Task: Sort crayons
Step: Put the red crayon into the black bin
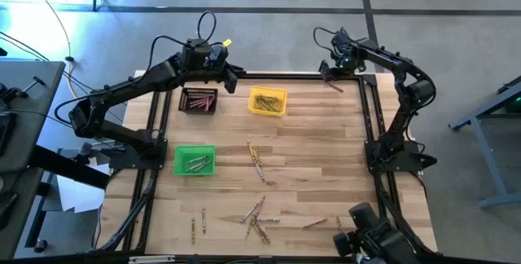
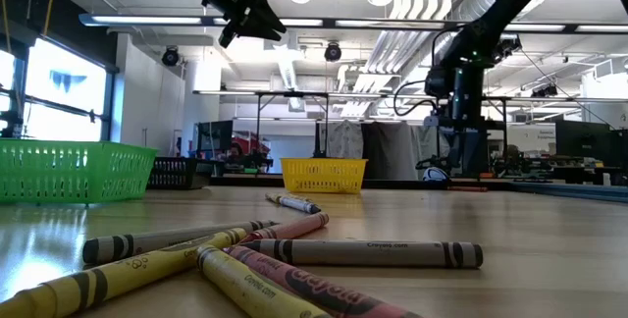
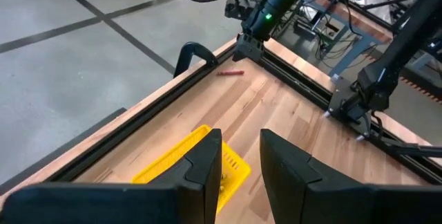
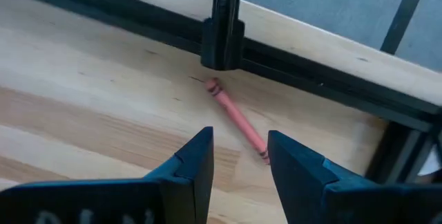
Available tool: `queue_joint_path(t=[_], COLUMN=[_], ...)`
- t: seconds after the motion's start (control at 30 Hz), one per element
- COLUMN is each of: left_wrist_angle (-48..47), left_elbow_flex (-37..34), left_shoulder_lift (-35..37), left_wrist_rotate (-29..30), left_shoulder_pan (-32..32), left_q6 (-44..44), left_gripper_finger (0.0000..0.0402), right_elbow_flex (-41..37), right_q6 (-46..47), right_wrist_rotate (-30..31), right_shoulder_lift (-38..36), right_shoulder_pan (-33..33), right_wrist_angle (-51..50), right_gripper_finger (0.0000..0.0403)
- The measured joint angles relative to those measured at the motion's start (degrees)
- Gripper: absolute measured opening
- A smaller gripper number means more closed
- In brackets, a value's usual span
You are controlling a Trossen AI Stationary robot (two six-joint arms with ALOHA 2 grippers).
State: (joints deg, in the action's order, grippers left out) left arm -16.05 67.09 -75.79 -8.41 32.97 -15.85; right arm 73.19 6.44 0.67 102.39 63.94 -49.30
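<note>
A: Your right gripper (image 4: 238,156) hangs with fingers apart over 1 red crayon (image 4: 237,120) by the far rail (image 4: 290,61).
B: Descend crooked and you could nudge it against that rail. Your left gripper (image 3: 240,158), fingers parted, holds nothing.

Three bins sit on the left half of the surface (image 1: 309,158): one bin (image 1: 198,100) at the far edge, a second bin (image 1: 268,101) just right of it, a third bin (image 1: 194,160) nearer; loose crayons (image 1: 257,215) lie scattered toward the near edge; one crayon (image 1: 335,87) lies alone at the far right corner
</note>
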Motion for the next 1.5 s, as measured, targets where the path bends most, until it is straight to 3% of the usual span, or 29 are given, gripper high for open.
queue_joint_path(t=[0.63, 0.83, 0.97, 1.23, 1.5], left_wrist_angle=[0.0, 0.02, 0.01, 0.0, -2.53], left_elbow_flex=[0.0, 0.0, 0.0, 0.0, 0.0], left_shoulder_lift=[0.0, 0.0, 0.0, -0.02, 1.22], left_wrist_rotate=[-0.02, -0.02, -0.02, -0.01, -0.02], left_shoulder_pan=[-0.09, -0.09, -0.09, -0.09, -0.13], left_q6=[-2.02, -2.02, -2.02, -1.99, -1.99], left_gripper_finger=[0.0085, 0.0085, 0.0085, 0.0085, 0.0085], right_elbow_flex=[0.2, 0.26, 0.24, 0.17, 1.8], right_q6=[-14.2, -14.1, -14.02, -14.02, -14.0], right_wrist_rotate=[2.38, -0.76, -2.91, -4.69, -8.11], right_shoulder_lift=[10.27, 11.23, 11.3, 11.39, 11.08], right_shoulder_pan=[0.42, 0.96, 0.84, 0.79, 1.81], right_wrist_angle=[-0.89, -1.54, -1.87, -2.15, -7.27], right_gripper_finger=[0.0124, 0.012, 0.0098, 0.0011, 0.0005])
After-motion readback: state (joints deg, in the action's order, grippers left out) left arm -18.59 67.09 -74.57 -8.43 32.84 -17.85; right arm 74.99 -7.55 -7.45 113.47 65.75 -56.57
